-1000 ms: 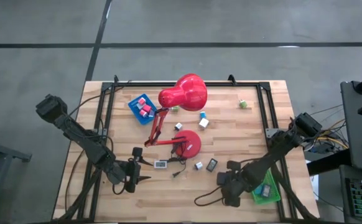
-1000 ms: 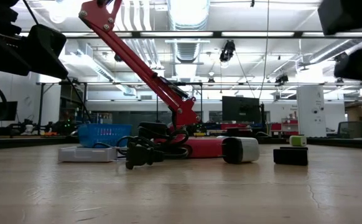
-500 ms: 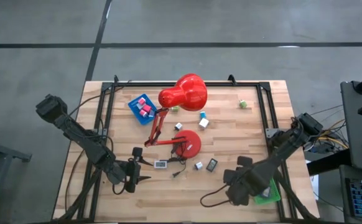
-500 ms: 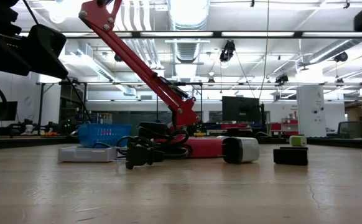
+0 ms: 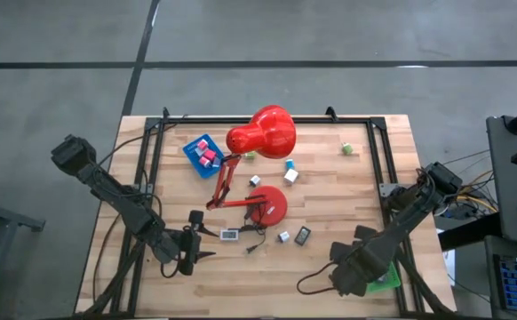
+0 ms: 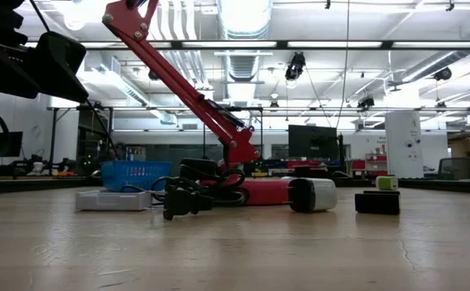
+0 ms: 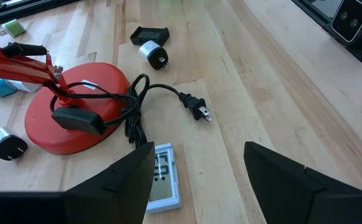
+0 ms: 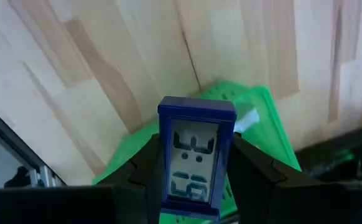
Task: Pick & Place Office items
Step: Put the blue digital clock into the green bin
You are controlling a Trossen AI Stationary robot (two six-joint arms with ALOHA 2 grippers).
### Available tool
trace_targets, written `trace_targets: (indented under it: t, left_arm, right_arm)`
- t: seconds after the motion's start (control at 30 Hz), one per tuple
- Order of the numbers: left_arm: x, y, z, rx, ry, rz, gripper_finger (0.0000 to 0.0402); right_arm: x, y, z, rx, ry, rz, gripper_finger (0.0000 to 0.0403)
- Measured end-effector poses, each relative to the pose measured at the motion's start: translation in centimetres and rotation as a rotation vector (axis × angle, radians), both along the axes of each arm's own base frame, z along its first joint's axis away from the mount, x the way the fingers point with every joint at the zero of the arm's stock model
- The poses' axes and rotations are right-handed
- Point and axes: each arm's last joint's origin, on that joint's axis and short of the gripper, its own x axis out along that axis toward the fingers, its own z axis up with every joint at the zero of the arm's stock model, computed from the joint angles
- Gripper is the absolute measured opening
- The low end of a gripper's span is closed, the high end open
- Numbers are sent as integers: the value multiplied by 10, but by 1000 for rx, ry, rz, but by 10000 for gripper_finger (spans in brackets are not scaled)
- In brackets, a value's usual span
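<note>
The right gripper [image 8: 196,180] pinches a flat blue clock [image 8: 196,158] over the green tray [image 8: 255,124] near the wooden table's [image 5: 347,196] corner; the left gripper [image 7: 196,171] waits spread.

Pale planked wooden desk [image 5: 330,204], smooth and matt; glossy red metal lamp [image 5: 260,133]; green ribbed plastic tray [image 8: 255,112].

Overhead down, low level, wrists close, sharing wooden desk
</note>
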Motion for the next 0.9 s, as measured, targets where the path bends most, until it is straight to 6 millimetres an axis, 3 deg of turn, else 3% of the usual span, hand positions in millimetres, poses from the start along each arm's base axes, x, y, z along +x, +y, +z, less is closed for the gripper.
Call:
trace_targets:
  t: [0.6, 0.9]
  left_arm:
    - [0, 0, 0, 0, 0, 0, 250]
    - [0, 0, 0, 0, 0, 0, 250]
  right_arm:
    - [-18, -4, -25, 71, 249, -136, 128]
    - [-20, -2, -42, 170, 264, -124, 128]
